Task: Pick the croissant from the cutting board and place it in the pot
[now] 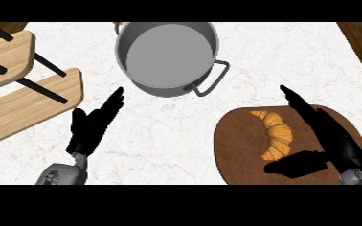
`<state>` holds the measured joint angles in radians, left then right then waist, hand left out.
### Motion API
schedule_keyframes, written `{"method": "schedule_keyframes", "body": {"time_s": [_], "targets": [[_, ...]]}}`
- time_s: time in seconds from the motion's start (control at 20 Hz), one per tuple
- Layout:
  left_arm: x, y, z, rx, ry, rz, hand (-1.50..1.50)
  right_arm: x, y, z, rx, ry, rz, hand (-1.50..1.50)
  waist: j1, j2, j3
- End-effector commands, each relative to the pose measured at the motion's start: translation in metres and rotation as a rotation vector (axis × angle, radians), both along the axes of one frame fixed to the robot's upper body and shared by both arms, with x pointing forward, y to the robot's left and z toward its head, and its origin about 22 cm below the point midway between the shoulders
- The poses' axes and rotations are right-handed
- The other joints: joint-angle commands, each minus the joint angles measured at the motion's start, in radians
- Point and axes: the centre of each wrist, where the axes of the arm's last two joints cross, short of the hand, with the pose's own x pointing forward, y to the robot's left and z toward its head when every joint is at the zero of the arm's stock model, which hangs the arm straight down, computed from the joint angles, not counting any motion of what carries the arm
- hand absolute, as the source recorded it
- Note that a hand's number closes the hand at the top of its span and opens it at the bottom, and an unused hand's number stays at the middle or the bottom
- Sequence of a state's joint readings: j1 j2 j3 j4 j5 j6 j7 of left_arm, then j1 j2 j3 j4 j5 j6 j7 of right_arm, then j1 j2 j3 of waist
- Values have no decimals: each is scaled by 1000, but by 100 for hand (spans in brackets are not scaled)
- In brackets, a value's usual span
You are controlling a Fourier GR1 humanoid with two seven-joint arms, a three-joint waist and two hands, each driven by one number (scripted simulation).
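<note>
Your left hand [90, 124] is plain black with slim, tapering fingers, joined to the left forearm [60, 175], rounded and shiny grey. Your right hand [326, 136] is the same black; the right forearm [351, 175] shows a grey sliver.

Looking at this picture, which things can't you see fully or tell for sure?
All in the head view:
- croissant: lower end right at the edge of the right hand's thumb; whether they touch is unclear.
- cutting board: right side under that hand, near edge cut off by the view's bottom.
- pot: far rim cut off at the top.
- wooden furniture: cut off at the left edge.
</note>
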<state>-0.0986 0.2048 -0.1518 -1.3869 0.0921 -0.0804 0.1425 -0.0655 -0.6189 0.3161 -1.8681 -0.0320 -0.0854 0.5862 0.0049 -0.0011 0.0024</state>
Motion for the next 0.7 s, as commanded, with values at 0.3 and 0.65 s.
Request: {"method": "schedule_keyframes", "body": {"time_s": [0.3, 0.65], "targets": [[-9, -5, -11, 4, 30, 24, 0, -3, -60, -37, 2, -66, -24, -150, -8, 1, -2], [-22, 2, -14, 4, 22, 5, 0, -13, -61, -73, 213, -67, -2, -150, -6, 1, -2]]}}
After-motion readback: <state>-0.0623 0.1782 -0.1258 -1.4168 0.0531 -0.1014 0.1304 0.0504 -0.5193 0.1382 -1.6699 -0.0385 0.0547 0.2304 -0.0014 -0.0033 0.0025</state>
